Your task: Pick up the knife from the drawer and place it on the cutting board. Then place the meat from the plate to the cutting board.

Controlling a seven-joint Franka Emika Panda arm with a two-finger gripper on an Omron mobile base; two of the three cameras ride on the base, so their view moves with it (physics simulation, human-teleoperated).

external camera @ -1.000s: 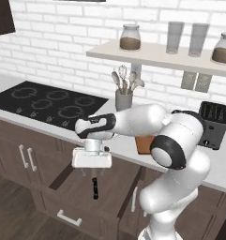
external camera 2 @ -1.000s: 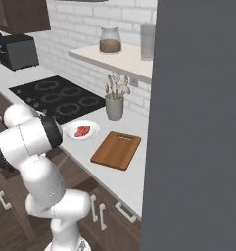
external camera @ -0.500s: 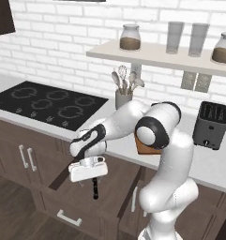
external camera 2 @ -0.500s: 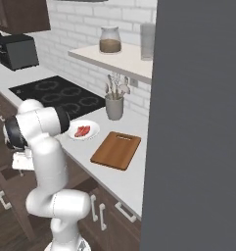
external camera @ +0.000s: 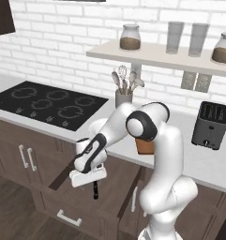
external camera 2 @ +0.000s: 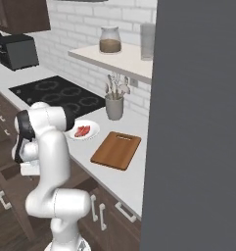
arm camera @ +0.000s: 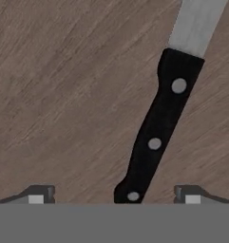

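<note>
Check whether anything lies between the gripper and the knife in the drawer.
Nothing visible does. In the hand view the knife lies alone on the bare wooden floor of the drawer, its black handle running down between the spread fingertips of the gripper, with open wood on both sides.

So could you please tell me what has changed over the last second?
The tool has come down from counter height into the open drawer, its fingers now open either side of the knife handle, not yet closed. The meat, plate and cutting board stayed put.
</note>
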